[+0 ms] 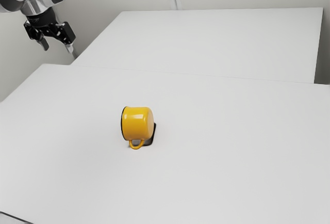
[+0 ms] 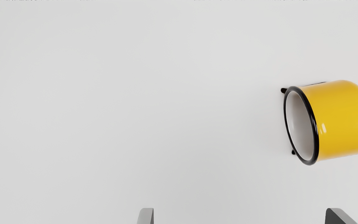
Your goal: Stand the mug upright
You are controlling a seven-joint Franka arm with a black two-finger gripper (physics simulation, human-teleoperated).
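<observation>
My gripper [image 1: 58,49] hangs high at the exterior view's upper left, well apart from the mug. The yellow mug [image 1: 137,124] lies on its side on the white table, its black-rimmed mouth toward the exterior view's left and its handle toward the camera. In the wrist view the mug [image 2: 342,119] shows its pale inside, beyond the fingertips of the gripper [image 2: 239,214], which stand wide apart with nothing between them. The handle is hidden in the wrist view.
Under and beside the mug is a small dark flat shape [image 1: 150,139], partly covered by it. The white table [image 1: 221,172] stretches around the mug, with another white surface [image 1: 221,43] behind it. A dark line crosses the exterior view's lower left corner.
</observation>
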